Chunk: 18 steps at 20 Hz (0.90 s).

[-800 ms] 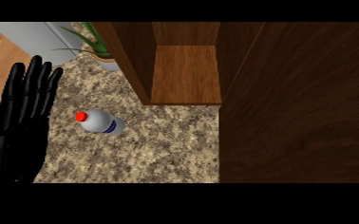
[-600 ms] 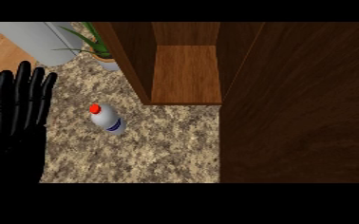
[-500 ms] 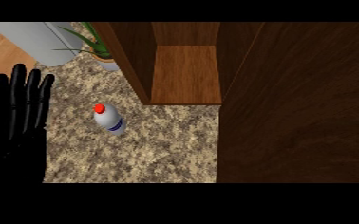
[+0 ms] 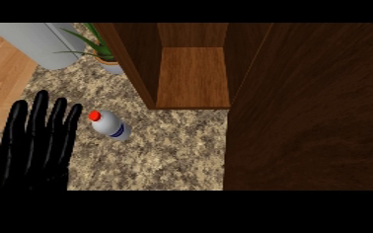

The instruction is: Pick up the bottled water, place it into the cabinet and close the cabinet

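Dark wood cabinet, right and upper centre of frame, shelf open. Speckled stone desk, lower centre. Black left hand, lower left; fingers straight, slightly spread, holding nothing. Bottled water, left of centre, near the fingertips but apart. Probably light, stiff and slippery; best taken round the mid-body.

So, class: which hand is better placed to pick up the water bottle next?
Probably the left hand. It is open, fingers straight, close beside the bottle on the counter, just to its left and not touching it. The right hand is not in view at all.
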Each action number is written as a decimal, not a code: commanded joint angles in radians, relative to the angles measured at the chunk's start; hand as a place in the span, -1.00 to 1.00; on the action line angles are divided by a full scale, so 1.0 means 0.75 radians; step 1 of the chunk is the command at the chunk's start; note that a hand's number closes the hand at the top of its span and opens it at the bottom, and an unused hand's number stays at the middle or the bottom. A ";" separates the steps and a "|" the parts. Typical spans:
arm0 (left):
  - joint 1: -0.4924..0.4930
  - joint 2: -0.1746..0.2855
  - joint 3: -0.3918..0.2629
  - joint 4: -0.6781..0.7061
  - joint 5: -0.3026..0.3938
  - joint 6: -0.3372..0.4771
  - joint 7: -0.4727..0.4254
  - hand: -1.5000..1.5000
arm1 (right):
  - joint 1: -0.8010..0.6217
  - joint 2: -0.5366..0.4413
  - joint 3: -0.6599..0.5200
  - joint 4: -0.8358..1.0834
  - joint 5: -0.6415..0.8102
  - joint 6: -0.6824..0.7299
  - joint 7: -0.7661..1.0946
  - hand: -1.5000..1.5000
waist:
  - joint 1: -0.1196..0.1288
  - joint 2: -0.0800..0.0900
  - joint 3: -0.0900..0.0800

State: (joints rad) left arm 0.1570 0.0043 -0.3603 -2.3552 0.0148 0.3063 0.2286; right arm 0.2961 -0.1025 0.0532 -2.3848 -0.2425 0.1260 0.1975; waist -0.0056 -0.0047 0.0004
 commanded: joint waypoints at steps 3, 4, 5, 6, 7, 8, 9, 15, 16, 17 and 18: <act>-0.030 -0.005 -0.211 -0.146 -0.208 0.192 0.189 -1.00 | 0.146 -0.046 -0.089 -0.204 -0.172 0.068 0.101 -1.00 | -0.004 0.001 0.001; 0.104 0.026 -0.208 -0.244 -0.177 0.116 0.183 -1.00 | 0.142 -0.050 -0.117 -0.215 -0.205 0.061 0.126 -1.00 | 0.003 0.000 0.000; 0.028 -0.005 -0.205 -0.185 -0.196 0.133 0.181 -1.00 | 0.081 -0.041 -0.076 -0.221 -0.158 0.027 0.190 -1.00 | 0.003 0.003 0.000; 0.014 -0.005 -0.292 -0.228 -0.301 0.205 0.299 -1.00 | 0.056 -0.065 -0.094 -0.218 -0.193 0.034 0.215 -1.00 | 0.004 0.001 0.001; 0.123 0.000 -0.367 -0.256 -0.303 0.183 0.198 -1.00 | 0.150 0.008 -0.014 -0.209 -0.102 0.045 0.118 -1.00 | 0.006 -0.003 0.001; 0.125 -0.005 -0.380 -0.252 -0.323 0.210 0.198 -1.00 | 0.174 -0.043 -0.125 -0.208 -0.215 0.095 0.106 -1.00 | 0.002 -0.003 0.001; 0.186 0.026 -0.412 -0.247 -0.297 0.193 0.141 -1.00 | 0.191 -0.039 -0.116 -0.286 -0.225 0.071 0.155 -1.00 | 0.003 -0.007 0.000; 0.177 0.042 -0.471 -0.255 -0.352 0.269 0.157 -1.00 | 0.197 -0.059 -0.194 -0.271 -0.299 0.117 0.142 -1.00 | 0.000 -0.006 0.002; 0.219 0.098 -0.466 -0.312 -0.341 0.254 0.169 -1.00 | 0.190 -0.028 -0.127 -0.267 -0.235 0.101 0.150 -1.00 | 0.009 -0.007 0.001; 0.203 0.102 -0.417 -0.257 -0.305 0.250 0.131 -1.00 | 0.154 -0.049 -0.178 -0.275 -0.268 0.080 0.184 -1.00 | 0.006 -0.003 0.000; 0.181 0.093 -0.426 -0.292 -0.344 0.274 0.167 -1.00 | 0.175 -0.026 -0.146 -0.261 -0.217 0.092 0.147 -1.00 | 0.003 -0.004 0.001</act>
State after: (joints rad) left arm 0.2814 0.0505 -0.6683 -2.4603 -0.1349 0.4919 0.3242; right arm 0.3850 -0.1319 -0.0467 -2.4142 -0.2860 0.2126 0.2344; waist -0.0028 -0.0080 0.0009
